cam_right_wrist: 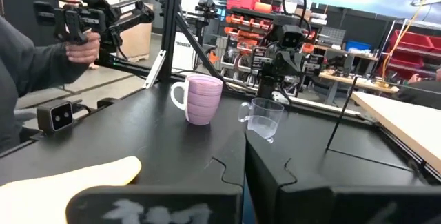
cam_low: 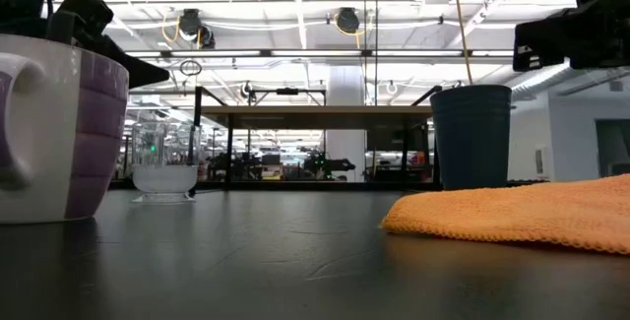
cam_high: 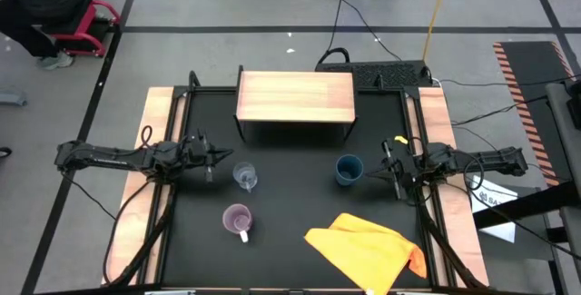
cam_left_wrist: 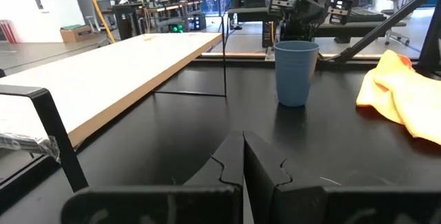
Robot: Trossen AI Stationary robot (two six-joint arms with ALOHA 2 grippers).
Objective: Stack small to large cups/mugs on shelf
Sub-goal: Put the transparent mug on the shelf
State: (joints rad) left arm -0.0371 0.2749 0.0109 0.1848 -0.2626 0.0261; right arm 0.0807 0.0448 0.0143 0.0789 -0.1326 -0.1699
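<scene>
With our left gripper (cam_high: 215, 156) and right gripper (cam_high: 385, 165) pressed together and empty at the desk (cam_high: 290, 240) sides, the clear glass (cam_high: 245, 178), purple mug (cam_high: 238, 220) and blue cup (cam_high: 349, 170) stand apart below the bare shelf (cam_high: 295, 96), apparently awaiting stacking.

Left gripper (cam_high: 212, 156) at nine o'clock, jaws closed, pointing toward three. Right gripper (cam_high: 387, 162) at three o'clock, jaws closed, pointing toward nine. Both arms outstretched, low.
</scene>
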